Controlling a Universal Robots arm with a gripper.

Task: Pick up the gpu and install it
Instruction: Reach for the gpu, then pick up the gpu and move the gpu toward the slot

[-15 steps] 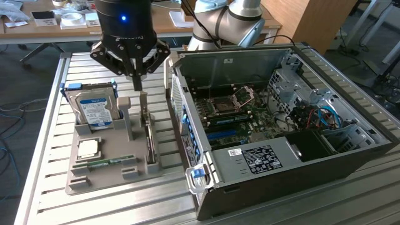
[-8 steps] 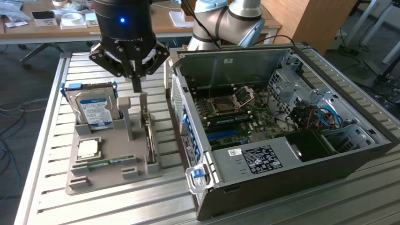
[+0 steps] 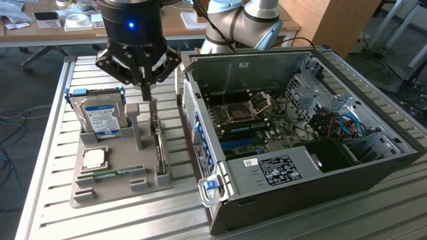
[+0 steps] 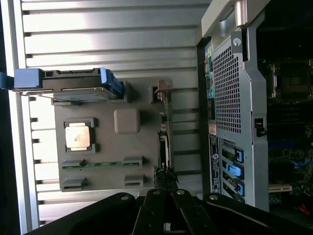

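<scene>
Grey moulded tray [image 3: 107, 192] lies on the slatted aluminium table [image 3: 53, 220] toward the exterior view's left. Beside it is the open black computer case [image 3: 313, 172], which takes up the exterior view's right. The gpu [image 3: 159, 145] stands on edge in a slot along the tray's side nearest the case, just left of the frame's centre. The gripper [image 3: 146, 94] hangs straight over it in the upper left of the frame. Its black fingers are drawn tightly together, tips meeting at the card's top end. They are not pinching the card. In the wrist view the gripper [image 4: 166, 182] sits at one end of the edge-on gpu [image 4: 165, 142]. Also in the tray are an upright silver hard drive [image 3: 101, 119] with a blue-white label, a square processor chip [image 3: 95, 159] and a green memory stick [image 3: 110, 174] standing on edge.
</scene>
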